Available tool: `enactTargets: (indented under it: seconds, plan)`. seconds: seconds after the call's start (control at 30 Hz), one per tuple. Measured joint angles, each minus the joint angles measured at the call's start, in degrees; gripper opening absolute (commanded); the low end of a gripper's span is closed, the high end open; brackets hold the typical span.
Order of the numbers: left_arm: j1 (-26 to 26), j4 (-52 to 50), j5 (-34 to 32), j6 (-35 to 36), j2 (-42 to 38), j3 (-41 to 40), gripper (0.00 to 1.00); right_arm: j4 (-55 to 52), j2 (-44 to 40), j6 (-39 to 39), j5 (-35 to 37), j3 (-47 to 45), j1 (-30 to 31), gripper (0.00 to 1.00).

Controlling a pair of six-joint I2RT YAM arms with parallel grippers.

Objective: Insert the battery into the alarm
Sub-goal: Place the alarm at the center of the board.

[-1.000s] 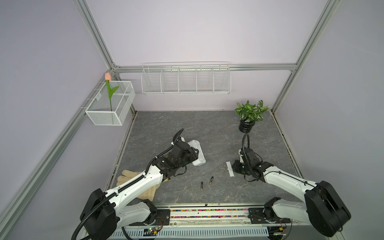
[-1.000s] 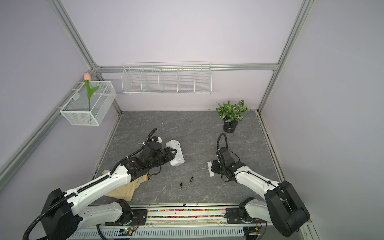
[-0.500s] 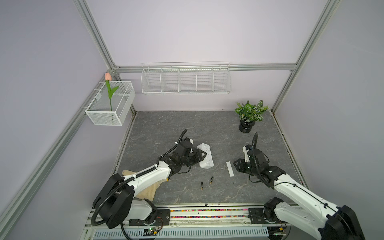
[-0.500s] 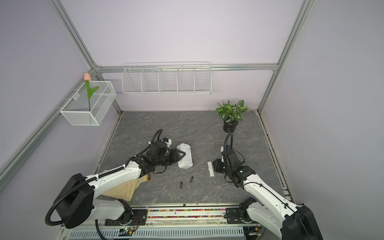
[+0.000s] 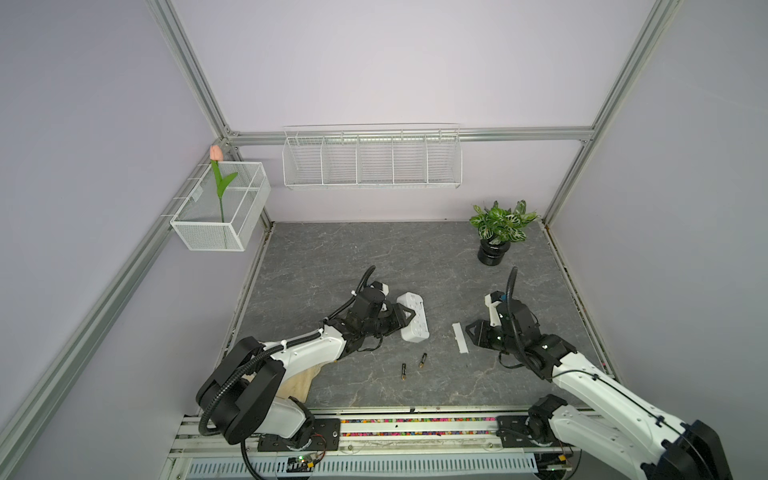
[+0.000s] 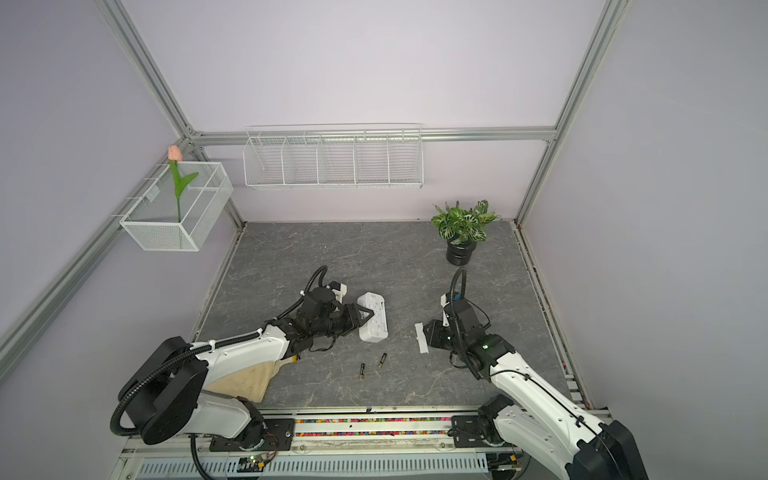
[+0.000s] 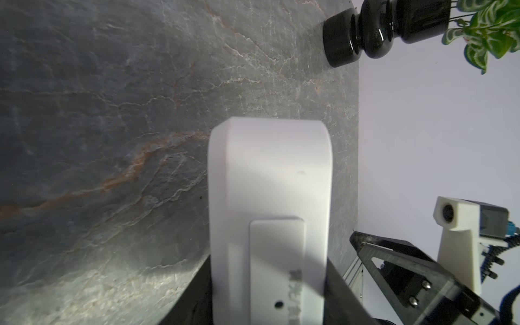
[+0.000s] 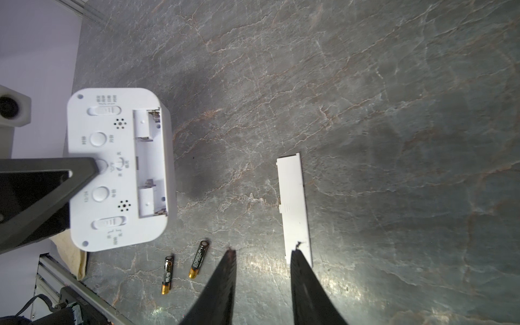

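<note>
Alarm point(image 5: 417, 328) gripped back-up in the left hand point(image 5: 406, 316) at the tabletop point(image 5: 374, 257) centre, screen hidden, lower finger tucked underneath. Two batteries point(image 5: 422, 360) lie loose, then the cover strip point(image 5: 460, 337), right hand point(image 8: 261, 254) jaws parted over its end; alarm's swung rightward since.

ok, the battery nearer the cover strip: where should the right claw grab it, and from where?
Probably mid-barrel, from straight above. That battery lies flat on the table, bare surface along both long sides, clear of the second battery, so the right claw, turned across its length, can straddle it. The end caps look too small to pinch.
</note>
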Motion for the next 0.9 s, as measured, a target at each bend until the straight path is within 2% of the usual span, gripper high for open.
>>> enactTargets:
  seconds: [0.2,0.53,0.9]
  plan:
    - [0.0,1.5,0.0,-0.4,2.2,-0.7,0.39,0.0,0.0,0.0,0.0,0.0,0.2,0.37]
    - [0.0,2.1,0.1,-1.2,3.3,-1.5,0.45,0.0,0.1,0.0,-0.3,0.0,0.3,0.38]
    - [0.2,3.0,0.2,-2.1,4.3,-2.2,0.57,0.0,0.4,0.2,-0.4,0.0,0.6,0.40]
